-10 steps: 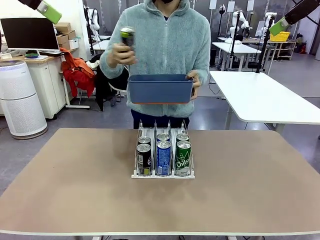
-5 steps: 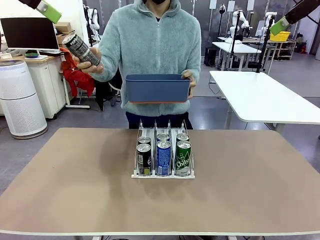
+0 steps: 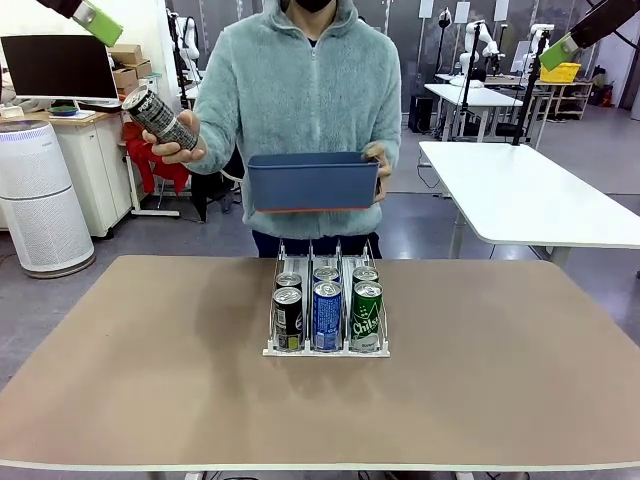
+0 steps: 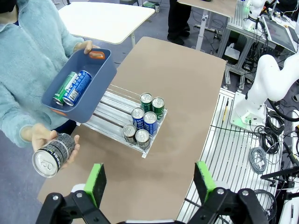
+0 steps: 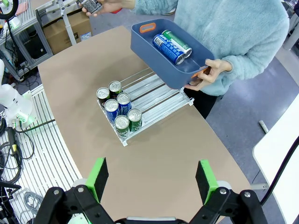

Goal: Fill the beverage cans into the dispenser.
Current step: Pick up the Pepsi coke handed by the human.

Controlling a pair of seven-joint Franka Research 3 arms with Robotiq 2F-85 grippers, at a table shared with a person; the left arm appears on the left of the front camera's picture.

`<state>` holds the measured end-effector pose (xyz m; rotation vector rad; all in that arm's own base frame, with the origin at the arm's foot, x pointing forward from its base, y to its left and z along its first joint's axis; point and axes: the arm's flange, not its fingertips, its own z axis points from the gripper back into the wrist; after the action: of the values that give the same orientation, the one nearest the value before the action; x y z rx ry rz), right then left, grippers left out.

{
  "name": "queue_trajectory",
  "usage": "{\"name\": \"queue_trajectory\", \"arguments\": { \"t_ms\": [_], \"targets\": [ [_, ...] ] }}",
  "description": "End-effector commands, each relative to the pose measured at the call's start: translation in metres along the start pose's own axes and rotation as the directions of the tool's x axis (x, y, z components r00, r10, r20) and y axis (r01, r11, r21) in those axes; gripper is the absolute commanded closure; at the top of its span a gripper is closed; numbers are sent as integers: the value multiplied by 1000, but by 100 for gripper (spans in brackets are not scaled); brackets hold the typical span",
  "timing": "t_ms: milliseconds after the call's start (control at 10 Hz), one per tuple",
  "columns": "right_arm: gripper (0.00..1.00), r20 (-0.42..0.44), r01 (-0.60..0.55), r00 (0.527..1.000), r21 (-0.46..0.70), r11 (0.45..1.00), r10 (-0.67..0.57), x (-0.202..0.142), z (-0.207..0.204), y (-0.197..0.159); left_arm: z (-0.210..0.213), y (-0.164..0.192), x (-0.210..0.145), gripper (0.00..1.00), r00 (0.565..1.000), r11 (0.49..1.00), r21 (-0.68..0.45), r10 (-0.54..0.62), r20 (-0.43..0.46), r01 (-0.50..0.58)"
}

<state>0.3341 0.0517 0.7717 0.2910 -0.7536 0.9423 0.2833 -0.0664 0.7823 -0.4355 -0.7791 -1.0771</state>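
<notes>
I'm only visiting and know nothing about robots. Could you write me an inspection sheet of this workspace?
Surface: brown table, dispenser at its middle.
Job's things: dispenser holds six cans at its front; a hand holds a black can; blue bin carries a blue can and a green can.
Clutter: nothing seen.
Grippers: left gripper and right gripper open, empty, raised.
Cables: coils on the slotted metal platform beside the table.
Surroundings: white table, monitor, air purifier.

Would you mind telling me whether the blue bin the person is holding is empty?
Not empty: the blue bin holds two cans lying on their sides, a blue can and a green can.
</notes>
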Motion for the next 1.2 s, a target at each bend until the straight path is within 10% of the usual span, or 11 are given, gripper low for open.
{"name": "queue_trajectory", "arguments": {
  "t_ms": [0, 1100],
  "targets": [
    [0, 5, 1, 1000, -7, 1000, -1, 0, -1, -1, 1, 0, 0, 0, 1000, 1000, 2, 3, 3, -3],
    [0, 5, 1, 1000, -7, 1000, -1, 0, -1, -1, 0, 0, 0, 0, 1000, 1000, 0, 0, 0, 0]
  ]
}}
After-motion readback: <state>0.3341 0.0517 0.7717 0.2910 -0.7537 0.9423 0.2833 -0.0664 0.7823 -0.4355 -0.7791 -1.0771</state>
